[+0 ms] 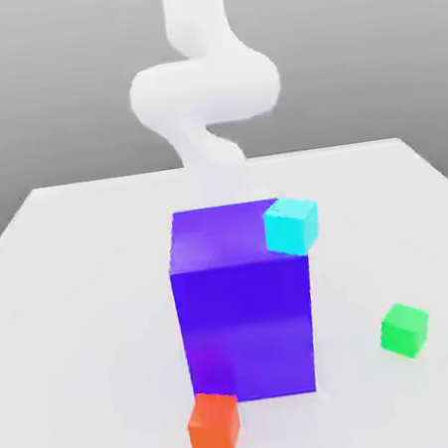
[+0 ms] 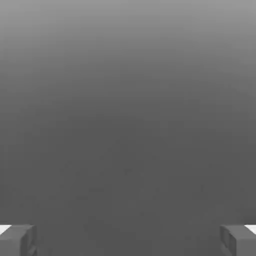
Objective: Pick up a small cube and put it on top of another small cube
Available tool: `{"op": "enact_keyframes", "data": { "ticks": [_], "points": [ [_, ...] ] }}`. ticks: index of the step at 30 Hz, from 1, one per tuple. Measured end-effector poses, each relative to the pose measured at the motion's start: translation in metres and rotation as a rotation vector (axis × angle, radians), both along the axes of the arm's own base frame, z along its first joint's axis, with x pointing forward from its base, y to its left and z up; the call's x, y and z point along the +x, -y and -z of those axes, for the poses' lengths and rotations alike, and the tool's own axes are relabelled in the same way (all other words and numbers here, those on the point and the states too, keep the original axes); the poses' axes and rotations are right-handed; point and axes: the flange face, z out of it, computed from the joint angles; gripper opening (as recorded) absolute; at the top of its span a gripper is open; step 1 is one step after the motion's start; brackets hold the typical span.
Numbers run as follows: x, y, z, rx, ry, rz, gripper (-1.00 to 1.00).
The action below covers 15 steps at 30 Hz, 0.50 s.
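Only the cyan cube is stacked: from the big blue-purple block (image 1: 245, 305), the cyan cube (image 1: 291, 225) sits at one o'clock, the orange-red cube (image 1: 214, 425) at seven, the small green cube (image 1: 404, 330) untouched at four, and the gripper (image 2: 128, 240) gapes wide, empty.

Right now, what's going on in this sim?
Nothing is held yet. The gripper has its jaws wide open with nothing between them. The arm stands behind a big blue-purple block. On the table, the green cube sits apart at the exterior view's right, an orange-red cube by the block's front corner; a cyan cube rests on its top corner.
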Motion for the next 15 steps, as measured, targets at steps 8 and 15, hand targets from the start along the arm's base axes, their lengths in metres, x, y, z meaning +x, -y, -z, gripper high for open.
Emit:
{"op": "enact_keyframes", "data": {
  "ticks": [8,15],
  "points": [
    [0.090,-0.061,0.078,-0.192,-0.156,-0.336,0.00],
    [0.146,-0.126,0.166,-0.341,-0.274,-0.647,0.00]
  ]
}}
